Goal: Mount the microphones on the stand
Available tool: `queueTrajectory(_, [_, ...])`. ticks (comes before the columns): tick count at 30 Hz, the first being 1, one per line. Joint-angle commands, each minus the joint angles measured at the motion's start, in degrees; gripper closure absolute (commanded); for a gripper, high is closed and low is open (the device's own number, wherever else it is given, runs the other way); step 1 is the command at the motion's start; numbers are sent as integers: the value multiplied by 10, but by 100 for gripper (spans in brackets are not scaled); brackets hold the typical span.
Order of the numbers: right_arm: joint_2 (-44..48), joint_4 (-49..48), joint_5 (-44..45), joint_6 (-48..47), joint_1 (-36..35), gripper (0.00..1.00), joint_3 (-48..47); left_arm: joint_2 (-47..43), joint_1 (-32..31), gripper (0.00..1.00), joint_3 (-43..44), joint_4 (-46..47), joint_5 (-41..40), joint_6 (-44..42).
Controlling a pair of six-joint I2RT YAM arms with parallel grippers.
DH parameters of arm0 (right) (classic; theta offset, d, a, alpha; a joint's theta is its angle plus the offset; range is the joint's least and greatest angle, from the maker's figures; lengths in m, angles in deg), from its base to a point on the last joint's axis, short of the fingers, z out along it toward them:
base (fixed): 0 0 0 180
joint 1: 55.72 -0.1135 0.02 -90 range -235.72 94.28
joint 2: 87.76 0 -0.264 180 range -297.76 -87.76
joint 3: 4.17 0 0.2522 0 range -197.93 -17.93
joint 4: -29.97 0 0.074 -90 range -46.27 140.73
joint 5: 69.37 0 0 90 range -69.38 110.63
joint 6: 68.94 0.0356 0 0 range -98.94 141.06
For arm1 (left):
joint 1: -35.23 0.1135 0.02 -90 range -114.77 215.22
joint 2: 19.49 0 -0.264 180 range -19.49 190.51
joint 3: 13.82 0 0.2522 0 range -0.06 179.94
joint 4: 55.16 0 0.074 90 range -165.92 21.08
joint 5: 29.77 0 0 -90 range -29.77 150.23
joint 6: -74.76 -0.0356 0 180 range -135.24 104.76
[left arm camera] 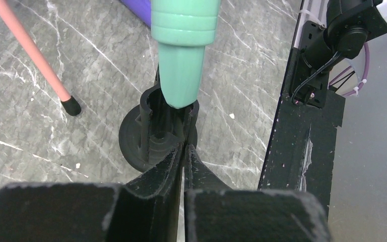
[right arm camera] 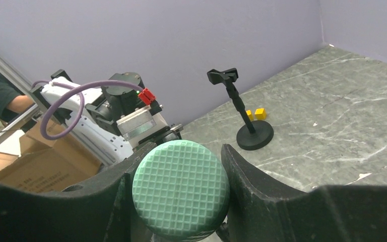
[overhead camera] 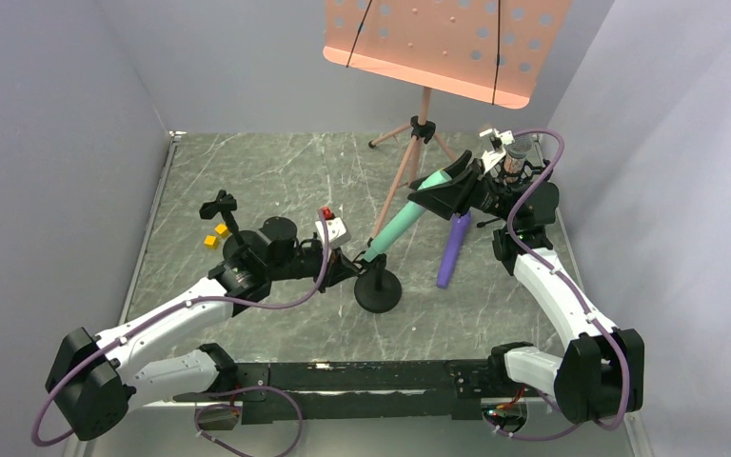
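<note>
The mint green microphone slants down from upper right to lower left. My right gripper is shut on its waffle-patterned head, with a finger on each side. Its narrow tail rests in the open top of the clip of the black round-based stand. My left gripper is shut on the clip's right wall. The purple microphone lies on the table to the right of the stand. A microphone with a grey mesh head stands at the back right.
A second black stand with an empty clip is at the left, two yellow blocks beside it. A pink music stand rises at the back, one tripod leg reaching near the stand's base. Grey walls enclose the table.
</note>
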Motion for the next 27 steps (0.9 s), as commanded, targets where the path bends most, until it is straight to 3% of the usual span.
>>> queueTrajectory(1, [17, -18, -10, -5, 0, 92, 3, 7, -3, 88, 17, 31, -1, -6])
queueTrajectory(5, [16, -14, -10, -10, -1, 92, 4, -2, -3, 86, 15, 27, -8, -9])
queueTrajectory(14, [16, -17, -9, -9, -1, 92, 4, -73, 1, 92, 20, -26, -26, -46])
queueTrajectory(27, [14, -16, -8, -9, -2, 92, 4, -9, -14, 93, 38, -2, -38, -58])
